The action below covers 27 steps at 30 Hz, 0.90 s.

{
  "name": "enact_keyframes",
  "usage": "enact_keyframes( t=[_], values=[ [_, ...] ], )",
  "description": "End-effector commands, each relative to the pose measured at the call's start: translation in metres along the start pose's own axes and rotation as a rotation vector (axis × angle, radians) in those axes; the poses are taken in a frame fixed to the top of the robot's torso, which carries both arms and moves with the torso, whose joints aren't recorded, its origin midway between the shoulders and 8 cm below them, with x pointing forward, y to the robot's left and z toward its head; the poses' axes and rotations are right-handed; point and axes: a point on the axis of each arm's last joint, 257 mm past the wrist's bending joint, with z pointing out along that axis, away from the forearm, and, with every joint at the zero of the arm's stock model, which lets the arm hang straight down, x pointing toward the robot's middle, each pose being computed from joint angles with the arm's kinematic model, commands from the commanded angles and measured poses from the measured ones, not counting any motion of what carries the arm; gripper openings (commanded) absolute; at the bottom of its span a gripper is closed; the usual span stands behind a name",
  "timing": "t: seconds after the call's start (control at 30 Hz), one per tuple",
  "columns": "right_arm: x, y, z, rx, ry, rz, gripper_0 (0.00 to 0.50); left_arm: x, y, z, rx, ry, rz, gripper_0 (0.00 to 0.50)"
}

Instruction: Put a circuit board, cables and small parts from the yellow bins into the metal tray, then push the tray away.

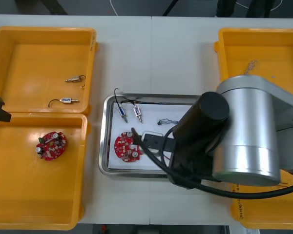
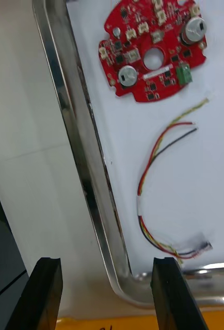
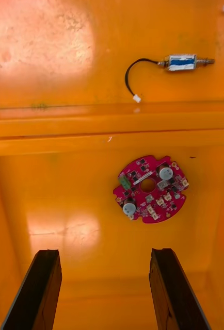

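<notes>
Loaded metal tray [image 2: 86,170], right gripper [image 2: 107,265] held over its rim; left gripper [image 3: 104,255] idle over yellow bin [image 3: 40,206]; both jaws spread; pushing judged next.

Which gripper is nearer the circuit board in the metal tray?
Right. The right gripper hangs open over the metal tray rim, near the circuit board; the left gripper hangs over the left yellow bins.
</notes>
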Motion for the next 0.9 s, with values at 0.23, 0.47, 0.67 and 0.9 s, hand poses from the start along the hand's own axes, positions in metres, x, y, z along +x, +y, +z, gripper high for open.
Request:
enact_keyframes(
  t=[0.23,0.47,0.67,0.9],
  values=[
    [-0.027,0.018,0.038,-0.004,-0.014,-0.149,0.500,0.005,0.017,-0.013,-0.053,-0.004,0.040,0.500],
    [-0.028,0.024,0.058,-0.025,0.011,-0.159,0.500,0.006,0.016,-0.012,-0.049,-0.001,0.041,0.500],
    [-0.032,0.030,0.073,-0.017,0.024,-0.184,0.500,0.006,0.016,-0.012,-0.049,-0.001,0.041,0.500],
    [-0.036,0.038,0.085,-0.023,0.029,-0.186,0.500,0.006,0.016,-0.012,-0.049,-0.001,0.041,0.500]
  ],
)
